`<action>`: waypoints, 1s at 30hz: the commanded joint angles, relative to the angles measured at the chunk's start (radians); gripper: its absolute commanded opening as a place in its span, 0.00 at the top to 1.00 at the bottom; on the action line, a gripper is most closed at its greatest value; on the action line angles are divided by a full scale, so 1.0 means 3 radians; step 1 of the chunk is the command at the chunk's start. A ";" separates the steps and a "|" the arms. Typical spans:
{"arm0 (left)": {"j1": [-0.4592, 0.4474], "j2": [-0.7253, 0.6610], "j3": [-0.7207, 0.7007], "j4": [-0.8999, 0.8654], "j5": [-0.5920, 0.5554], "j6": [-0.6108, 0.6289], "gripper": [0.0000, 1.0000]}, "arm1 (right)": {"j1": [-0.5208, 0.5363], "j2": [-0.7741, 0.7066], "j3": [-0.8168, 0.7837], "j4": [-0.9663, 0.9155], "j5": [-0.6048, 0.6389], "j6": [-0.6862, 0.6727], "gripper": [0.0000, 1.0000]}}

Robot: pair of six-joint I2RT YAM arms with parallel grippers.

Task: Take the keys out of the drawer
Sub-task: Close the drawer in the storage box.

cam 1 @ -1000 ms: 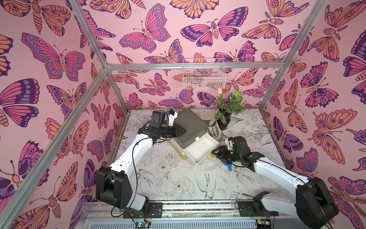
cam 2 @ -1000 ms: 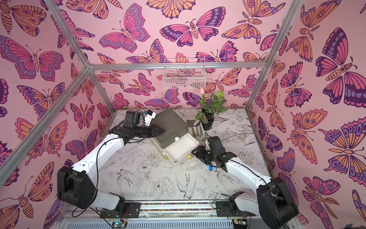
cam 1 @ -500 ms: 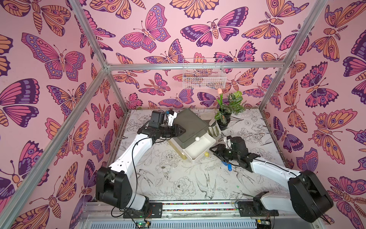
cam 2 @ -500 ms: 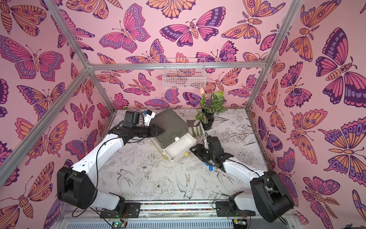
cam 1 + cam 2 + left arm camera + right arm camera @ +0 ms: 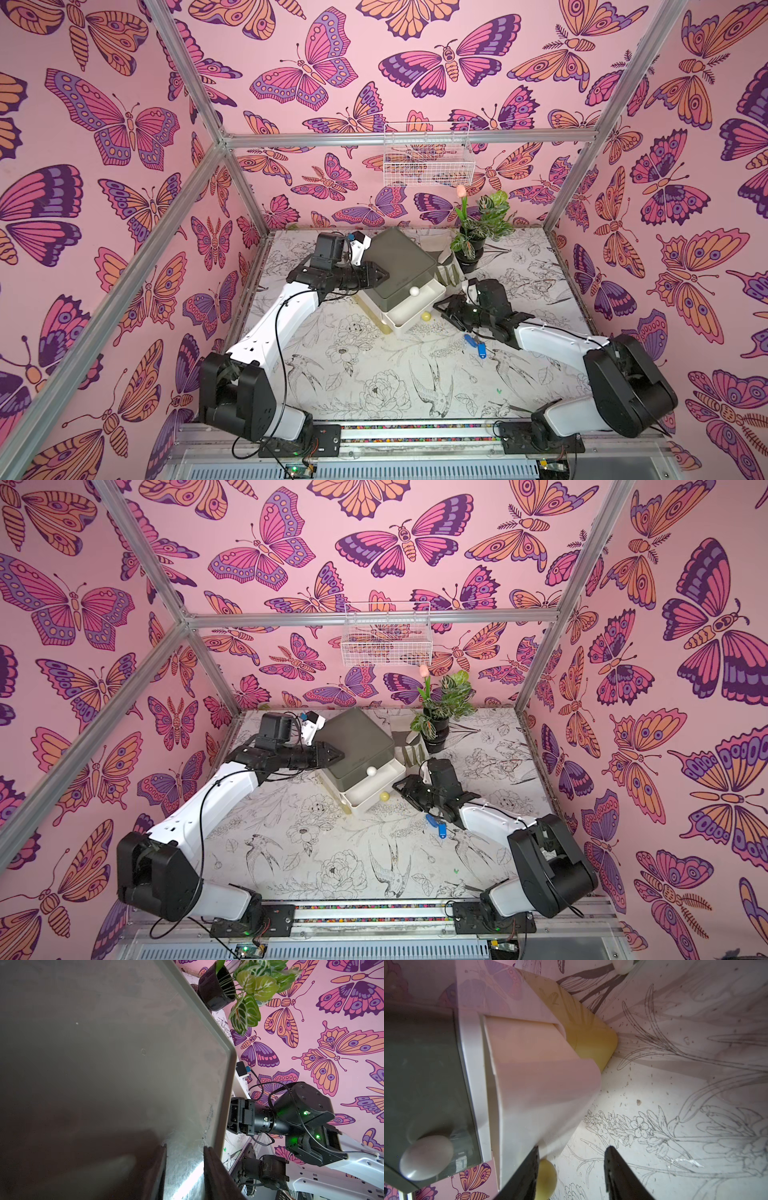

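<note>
Nearest: the keys [image 5: 481, 350] lie on the table [image 5: 365, 374], outside the drawer, just beside my right forearm [image 5: 548, 340]. Count: two blue tags. The rings and metal blades are too small to count. No yellow or black tag is in sight.

Next out: right gripper [image 5: 572, 1150], jaws apart with the yellow knob and bare table in view between them. It hangs low at the right corner of the open white drawer [image 5: 409, 309], one finger just beside the yellow knob [image 5: 426, 316]. My reading: it is pushing the drawer shut.

Drawer interior: bare white in both top views. The part under the grey top [image 5: 399, 262] is hidden, so more keys cannot be ruled out.

Unit, counted: three tiers. These are the grey top, the white drawer pulled toward near right, and a yellow tier [image 5: 591, 1043] beneath. There are two knobs: the white knob [image 5: 414, 291] on the grey front, and the yellow one lower down.

Left gripper [image 5: 382, 275]: jaws part open, holding nothing, tips pressed against the left side of the grey top. I judge it a brace, so the unit does not slide while the drawer is worked.

Far: one potted plant [image 5: 471, 249] and one wire basket [image 5: 428, 162] on the back wall, neither involved.
</note>
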 commanded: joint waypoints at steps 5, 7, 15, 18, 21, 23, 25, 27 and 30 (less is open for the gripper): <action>0.0036 -0.0057 -0.0064 -0.0111 0.0069 0.0083 0.64 | 0.0021 0.0179 0.0178 0.0145 -0.0062 0.0012 0.47; 0.0035 -0.0049 -0.0064 -0.0112 0.0075 0.0088 0.64 | 0.0021 0.0233 0.0211 0.0163 -0.0072 0.0014 0.47; 0.0050 -0.0049 -0.0079 -0.0116 0.0085 0.0100 0.64 | 0.0021 0.0466 0.0305 0.0279 -0.0101 0.0062 0.46; 0.0055 -0.0049 -0.0082 -0.0114 0.0090 0.0109 0.64 | 0.0022 0.0533 0.0343 0.0322 -0.0112 0.0084 0.46; 0.0064 -0.0052 -0.0088 -0.0117 0.0092 0.0114 0.64 | 0.0026 0.0587 0.0382 0.0346 -0.0118 0.0087 0.47; 0.0072 -0.0056 -0.0091 -0.0122 0.0094 0.0119 0.64 | 0.0026 0.0620 0.0408 0.0355 -0.0122 0.0094 0.46; 0.0077 -0.0060 -0.0096 -0.0122 0.0097 0.0121 0.64 | 0.0028 0.0650 0.0428 0.0370 -0.0122 0.0099 0.47; 0.0082 -0.0064 -0.0101 -0.0123 0.0100 0.0124 0.64 | 0.0032 0.0681 0.0444 0.0379 -0.0121 0.0103 0.47; 0.0092 -0.0061 -0.0115 -0.0122 0.0106 0.0129 0.64 | 0.0039 0.0722 0.0470 0.0406 -0.0127 0.0114 0.47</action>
